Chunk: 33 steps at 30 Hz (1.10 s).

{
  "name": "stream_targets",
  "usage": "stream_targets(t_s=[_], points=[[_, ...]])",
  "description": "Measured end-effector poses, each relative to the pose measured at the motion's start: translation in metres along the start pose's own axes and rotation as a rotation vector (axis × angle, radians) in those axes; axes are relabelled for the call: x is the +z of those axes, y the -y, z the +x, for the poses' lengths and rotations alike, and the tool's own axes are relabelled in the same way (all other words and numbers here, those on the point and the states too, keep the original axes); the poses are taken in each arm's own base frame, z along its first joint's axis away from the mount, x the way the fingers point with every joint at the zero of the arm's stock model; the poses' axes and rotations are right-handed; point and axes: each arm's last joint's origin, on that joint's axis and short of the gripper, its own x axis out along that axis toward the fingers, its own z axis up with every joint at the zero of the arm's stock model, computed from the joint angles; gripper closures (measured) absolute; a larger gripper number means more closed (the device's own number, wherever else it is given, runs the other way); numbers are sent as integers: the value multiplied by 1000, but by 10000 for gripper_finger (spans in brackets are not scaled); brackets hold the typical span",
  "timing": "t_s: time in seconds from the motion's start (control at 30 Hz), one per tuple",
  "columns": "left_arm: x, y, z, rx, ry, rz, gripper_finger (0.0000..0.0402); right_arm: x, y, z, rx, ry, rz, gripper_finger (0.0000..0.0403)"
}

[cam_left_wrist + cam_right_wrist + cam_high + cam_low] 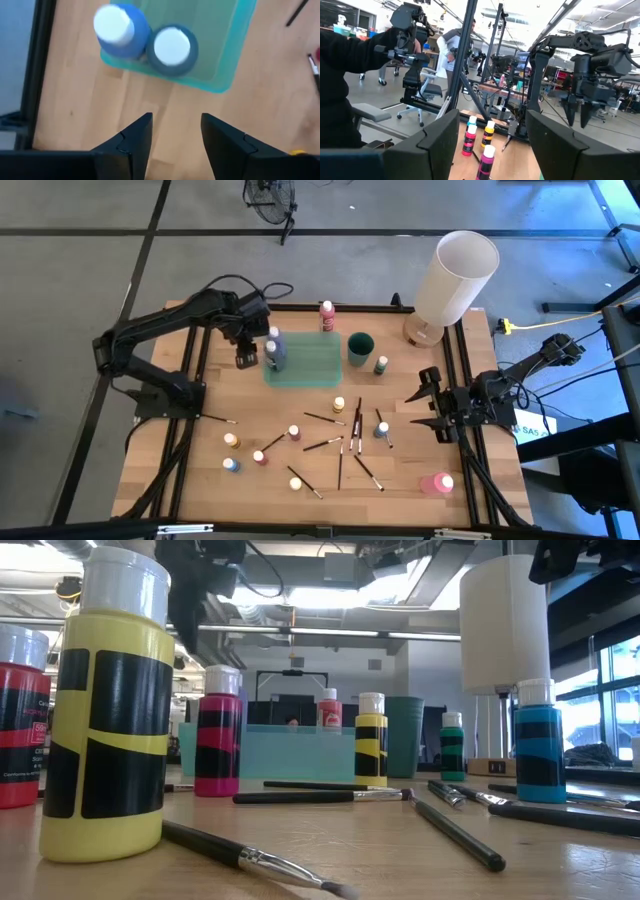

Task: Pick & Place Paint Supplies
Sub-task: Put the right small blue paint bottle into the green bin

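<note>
Low view is showing plenty still lying loose on the table (pixel 200 480): a yellow bottle (pixel 108 710) nearest the lens, brushes (pixel 330 796) crossing the boards behind it, then pink (pixel 219 732), striped yellow (pixel 371 740), green (pixel 453 748) and blue (pixel 541 742) bottles standing farther back.

From above, nearly twenty small bottles and brushes (pixel 340 445) are sitting scattered across the near and middle table, with a pink one (pixel 437 483) standing upright near the right edge.

Farther off, the teal tray (pixel 310 365) is holding only two bottles (pixel 274 350) at its left end.

The left gripper (pixel 244 358) is hovering just beside them with its fingers parted and nothing between them. The right gripper (pixel 432 406) is waiting at the right edge, spread and empty.

By my reading, the job is only beginning.
</note>
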Motion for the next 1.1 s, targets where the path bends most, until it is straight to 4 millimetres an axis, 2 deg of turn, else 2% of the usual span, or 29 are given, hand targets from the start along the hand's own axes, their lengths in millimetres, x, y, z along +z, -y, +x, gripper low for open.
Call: stream_targets(t_s=[0.37,0.6,0.77,1.1], points=[[-25,22,-18,-49,-107,-324,238,0,0,0,2,1,0,171],[-37,45,-28,-101,-138,-364,239,1,0,0,1,7,1,171],[-40,60,-31,-101,-155,-454,240,0,0,0,2,3,21,171],[-49,91,-35,-105,-184,-417,238,0,0,0,2,1,-10,171]])
